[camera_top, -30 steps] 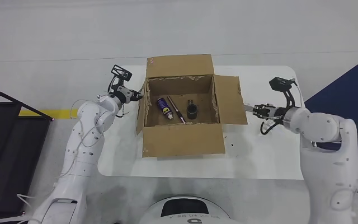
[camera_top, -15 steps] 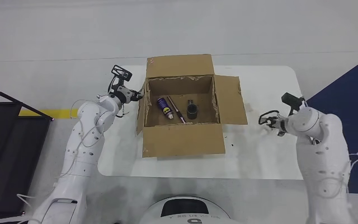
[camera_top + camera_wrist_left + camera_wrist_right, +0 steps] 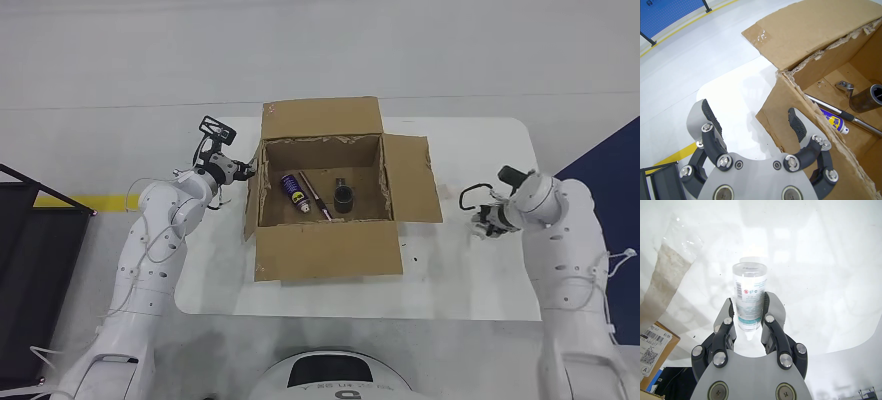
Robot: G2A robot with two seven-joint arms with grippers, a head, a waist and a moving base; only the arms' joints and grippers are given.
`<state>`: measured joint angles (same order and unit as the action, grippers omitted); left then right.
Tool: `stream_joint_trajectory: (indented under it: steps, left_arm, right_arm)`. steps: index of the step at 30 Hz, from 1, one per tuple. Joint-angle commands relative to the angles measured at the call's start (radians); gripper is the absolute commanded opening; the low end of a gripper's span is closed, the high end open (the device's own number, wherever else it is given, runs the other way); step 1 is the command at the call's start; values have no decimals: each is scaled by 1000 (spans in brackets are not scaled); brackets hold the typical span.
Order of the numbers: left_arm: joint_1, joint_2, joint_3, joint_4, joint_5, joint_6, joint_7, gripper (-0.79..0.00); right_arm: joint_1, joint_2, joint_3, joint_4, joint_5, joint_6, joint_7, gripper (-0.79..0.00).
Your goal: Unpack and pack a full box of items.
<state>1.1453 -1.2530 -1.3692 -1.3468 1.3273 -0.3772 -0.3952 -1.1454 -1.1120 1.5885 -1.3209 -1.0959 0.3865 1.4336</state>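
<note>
Box (image 3: 320, 152) holds can (image 3: 293, 192), rod (image 3: 316, 197), cylinder (image 3: 343, 195) — bottle (image 3: 749, 298) outside.

Spray can (image 3: 292, 190), rod (image 3: 315, 196), cylinder (image 3: 343, 195) in box (image 3: 325, 250); bottle (image 3: 749, 298) right, maybe touching table (image 3: 470, 290).

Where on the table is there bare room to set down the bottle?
Widest bare table is between the box's right flap and the right edge, around the right end effector closing on the bottle. Left of the box, the left end effector crowds the strip.
</note>
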Motion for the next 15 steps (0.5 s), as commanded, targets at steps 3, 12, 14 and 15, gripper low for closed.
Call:
stream_joint_trajectory:
  steps: [3, 12, 14, 15]
  left_arm:
    - [0, 0, 0, 0, 0, 0, 0, 0]
    - [0, 0, 0, 0, 0, 0, 0, 0]
    - [0, 0, 0, 0, 0, 0, 0, 0]
    - [0, 0, 0, 0, 0, 0, 0, 0]
  right_arm:
    - [3, 1, 9, -36, 2, 6, -6, -785]
    - [-169, -9, 98, -521, 229, -19, -216, -785]
    - [-212, -17, 90, -637, 344, -82, -312, -785]
    - [-226, -21, 78, -670, 389, -123, -358, -785]
